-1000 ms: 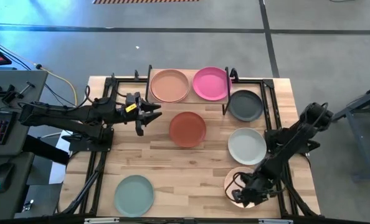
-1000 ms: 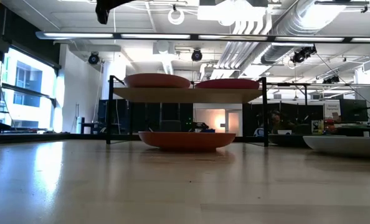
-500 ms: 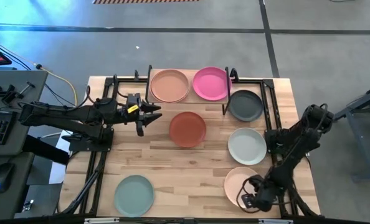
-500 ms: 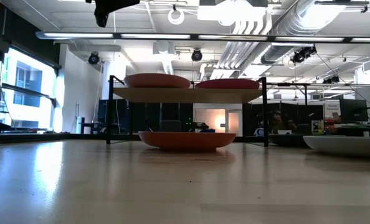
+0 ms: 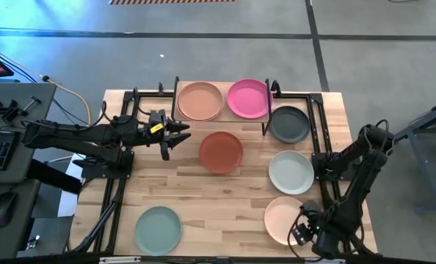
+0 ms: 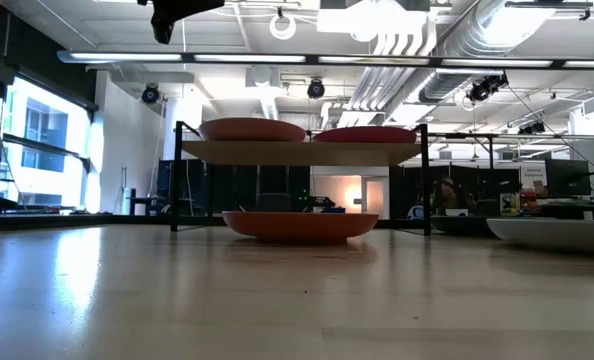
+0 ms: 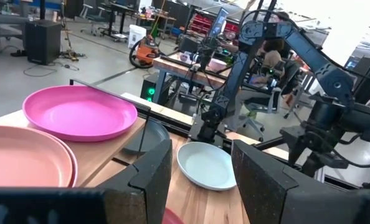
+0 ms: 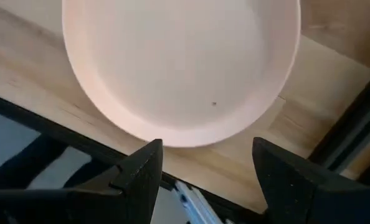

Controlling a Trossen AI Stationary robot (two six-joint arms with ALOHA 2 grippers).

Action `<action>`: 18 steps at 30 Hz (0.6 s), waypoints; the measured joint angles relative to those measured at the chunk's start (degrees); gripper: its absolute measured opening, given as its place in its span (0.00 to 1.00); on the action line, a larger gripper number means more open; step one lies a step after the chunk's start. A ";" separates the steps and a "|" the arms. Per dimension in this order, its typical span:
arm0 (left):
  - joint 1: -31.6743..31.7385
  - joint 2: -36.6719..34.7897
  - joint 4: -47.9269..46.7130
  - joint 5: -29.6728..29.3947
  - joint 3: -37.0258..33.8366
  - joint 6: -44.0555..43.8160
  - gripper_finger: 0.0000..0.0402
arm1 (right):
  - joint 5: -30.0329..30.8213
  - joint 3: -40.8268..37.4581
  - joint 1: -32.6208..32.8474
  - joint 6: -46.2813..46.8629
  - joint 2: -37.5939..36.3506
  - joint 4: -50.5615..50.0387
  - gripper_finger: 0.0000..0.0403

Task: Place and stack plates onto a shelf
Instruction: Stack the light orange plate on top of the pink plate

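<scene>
Nearest the front edge of the table (image 5: 225, 187), a sage green plate (image 5: 158, 228) is parked at about 7 o'clock and a peach plate (image 5: 284, 218) at about 5 o'clock. The right gripper (image 5: 300, 233) is hung just off that peach plate's near-right rim, fingers spread apart with nothing between them. In the right wrist view the peach plate (image 8: 182, 62) is seen just past the fingertips (image 8: 149, 163).

A bit further back, a pale grey-white plate (image 5: 291, 171) is set at 3 o'clock and a terracotta plate (image 5: 221, 151) near the middle.

The left gripper (image 5: 175, 137) is held above the table at 10 o'clock, fingers apart and empty.

At 12 o'clock the shelf (image 5: 266, 117) is found, with a second peach plate (image 5: 200, 100) and a magenta plate (image 5: 248, 97) side by side on top. A dark grey plate (image 5: 289, 124) is on the table just right of it.
</scene>
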 joint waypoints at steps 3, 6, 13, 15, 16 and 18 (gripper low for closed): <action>0.00 0.00 0.02 0.00 0.00 0.02 0.39 | -1.56 -0.10 -0.16 -8.47 0.55 3.54 0.57; -0.02 0.00 0.02 0.00 0.00 0.00 0.39 | -2.07 -0.10 -1.63 -14.49 0.58 7.29 0.57; -0.02 -0.01 0.04 -0.50 0.00 -0.03 0.39 | -6.96 4.11 -4.92 -30.36 0.65 4.94 0.57; -0.02 -0.02 0.02 -0.66 0.00 -0.19 0.39 | -9.34 4.74 -5.16 -33.87 0.65 2.96 0.57; -0.02 -0.02 0.02 -0.66 0.00 -0.66 0.39 | -10.23 4.81 -5.14 -35.36 0.65 1.89 0.57; -0.02 -0.02 -0.02 -0.68 0.00 -1.51 0.39 | -11.51 4.81 -5.10 -37.76 0.65 0.57 0.57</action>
